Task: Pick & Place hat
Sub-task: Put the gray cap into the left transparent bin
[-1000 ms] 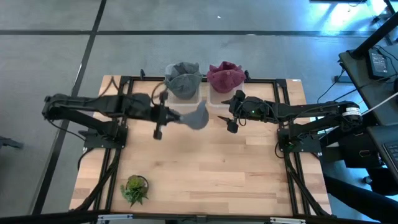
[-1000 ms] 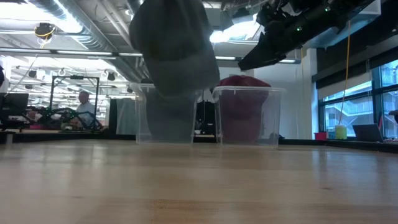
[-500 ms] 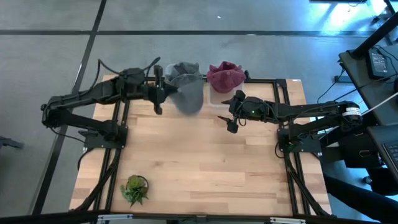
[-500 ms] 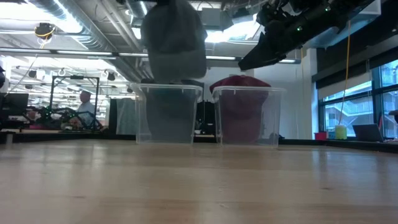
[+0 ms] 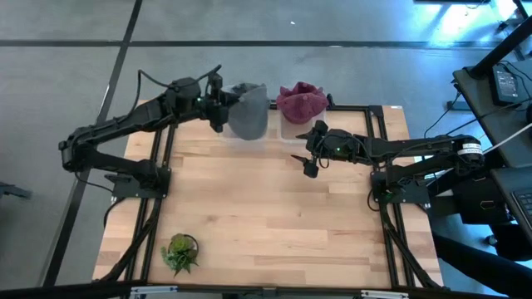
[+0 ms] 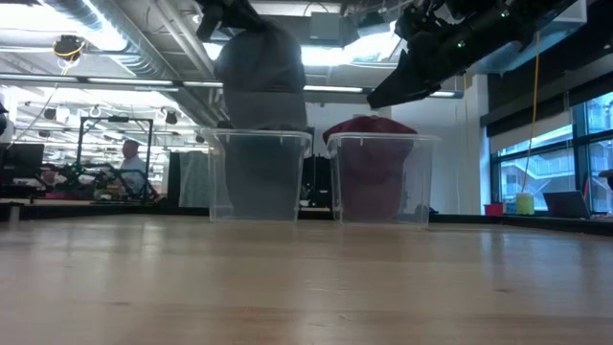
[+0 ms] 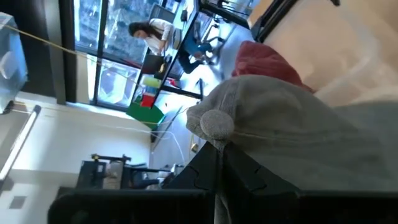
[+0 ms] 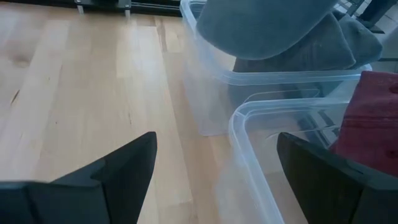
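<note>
My left gripper (image 5: 221,112) is shut on a grey hat (image 5: 248,119) and holds it over the left clear bin (image 6: 259,182) at the table's far edge. That bin has more grey hats (image 8: 323,46) in it. In the low view the held hat (image 6: 261,75) hangs just above the bin's rim. The right clear bin (image 6: 381,182) holds dark red hats (image 5: 301,101). My right gripper (image 5: 307,163) hovers open above the table, near the right bin, and touches nothing. My left gripper pinches the grey hat's crown cloth (image 7: 219,163) between its two fingers (image 7: 254,173), just beside the top button (image 7: 216,122). It comes level from the table's left. The hat is lifted clear and hangs over the left bin.
A small green plant (image 5: 180,252) stands near the table's near left corner. The wooden tabletop (image 5: 274,224) between the bins and the near edge is bare. Black frame rails run along both sides. A person sits far back in the room (image 6: 127,158).
My left gripper has moved from the middle of the table toward the far edge and risen, turning as it went. It has carried the grey hat with it, and the hat now hangs over the left bin instead of over the bare tabletop.
</note>
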`<control>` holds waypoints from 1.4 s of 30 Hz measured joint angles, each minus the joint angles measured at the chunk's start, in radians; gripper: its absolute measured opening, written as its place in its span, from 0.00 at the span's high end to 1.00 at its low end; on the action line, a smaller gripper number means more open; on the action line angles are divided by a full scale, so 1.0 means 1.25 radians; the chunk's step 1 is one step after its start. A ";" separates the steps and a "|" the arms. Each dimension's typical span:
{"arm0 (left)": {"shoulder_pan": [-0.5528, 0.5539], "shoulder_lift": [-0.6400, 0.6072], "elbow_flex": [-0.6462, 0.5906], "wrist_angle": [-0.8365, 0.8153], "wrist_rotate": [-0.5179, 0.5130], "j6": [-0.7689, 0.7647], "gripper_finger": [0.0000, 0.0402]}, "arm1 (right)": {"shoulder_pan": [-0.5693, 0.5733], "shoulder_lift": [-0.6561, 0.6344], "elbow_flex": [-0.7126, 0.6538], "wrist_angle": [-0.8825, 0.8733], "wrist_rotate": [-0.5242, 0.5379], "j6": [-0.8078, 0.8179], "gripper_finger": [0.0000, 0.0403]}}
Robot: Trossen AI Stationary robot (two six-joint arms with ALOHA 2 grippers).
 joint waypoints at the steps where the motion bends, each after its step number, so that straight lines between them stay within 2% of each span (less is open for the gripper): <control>1: 0.000 -0.001 0.000 -0.001 0.000 0.007 0.98 | 0.000 0.000 0.000 0.000 0.001 0.000 0.17; 6: -0.002 -0.004 0.000 -0.010 0.002 0.011 0.99 | 0.000 0.000 0.000 -0.008 0.045 0.000 0.17; 12: -0.003 0.011 0.000 -0.073 0.060 -0.048 0.99 | 0.000 0.000 0.000 -0.013 0.069 0.000 0.17; 19: -0.009 0.050 0.000 -0.177 0.090 -0.196 0.98 | 0.000 0.000 0.000 -0.013 0.069 0.000 0.17; 24: -0.012 0.108 -0.016 -0.182 0.088 -0.322 0.98 | 0.000 0.000 0.000 -0.014 0.068 0.000 0.17; 28: -0.012 0.162 -0.041 -0.181 0.030 -0.383 0.98 | 0.000 0.000 0.000 -0.017 0.067 0.000 0.17; 33: -0.012 0.216 -0.044 -0.169 -0.050 -0.397 0.96 | 0.000 0.000 0.000 -0.021 0.067 0.000 0.17; 42: -0.008 0.234 -0.044 -0.137 -0.184 -0.382 0.92 | 0.000 0.000 0.000 -0.024 0.067 0.000 0.17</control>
